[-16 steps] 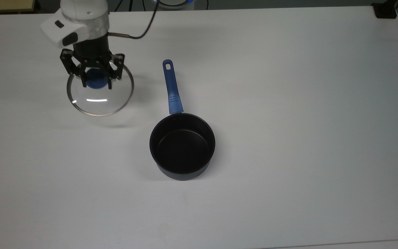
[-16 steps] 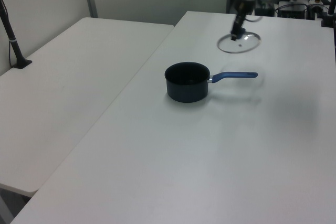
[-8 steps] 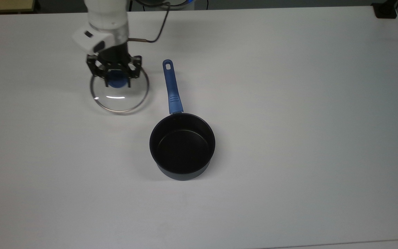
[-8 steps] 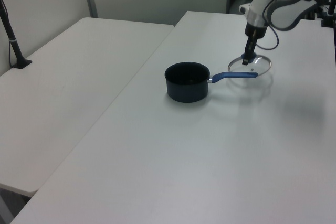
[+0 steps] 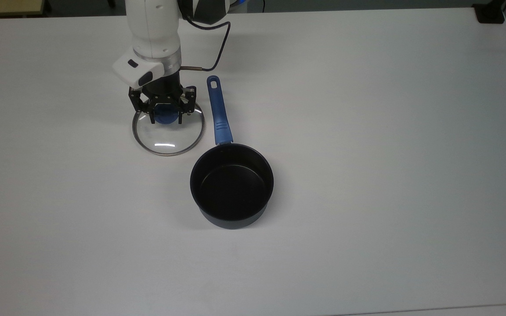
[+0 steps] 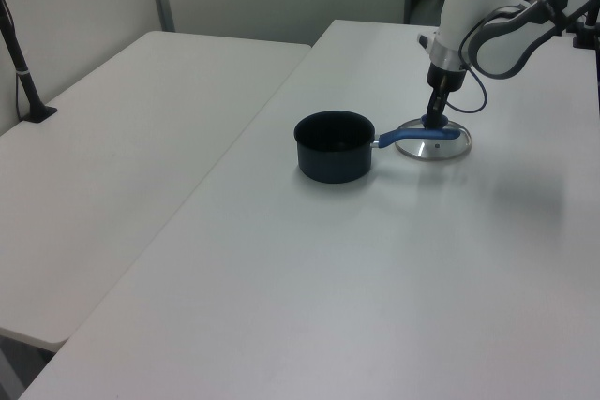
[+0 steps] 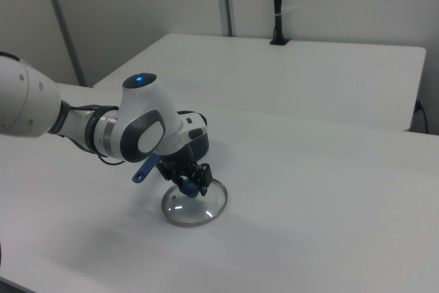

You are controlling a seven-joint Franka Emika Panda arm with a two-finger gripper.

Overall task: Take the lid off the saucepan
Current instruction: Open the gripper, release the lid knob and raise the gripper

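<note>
The saucepan (image 5: 232, 184) stands uncovered in the middle of the white table (image 5: 367, 131), its black inside showing. Its blue handle (image 5: 218, 109) points toward the top view's upper edge. The glass lid (image 5: 168, 139) lies flat and low at the table surface just to the top view's left of that handle, apparently resting on it. My gripper (image 5: 166, 117) points down over the lid's blue knob and is opening around it. In the left view the lid (image 6: 433, 144) sits to the right of the saucepan (image 6: 333, 145). In the right view my gripper (image 7: 191, 186) is over the lid (image 7: 195, 205).
A black cable (image 5: 215, 48) hangs from the wrist near the handle's end. A black block (image 5: 490, 13) sits at the table's far corner in the top view's upper right. A second white table (image 6: 141, 128) with a black clamped post (image 6: 26, 81) adjoins this one.
My gripper has carried the lid toward the top view's right and lowered it from the air down to the table beside the saucepan handle. The saucepan has not moved.
</note>
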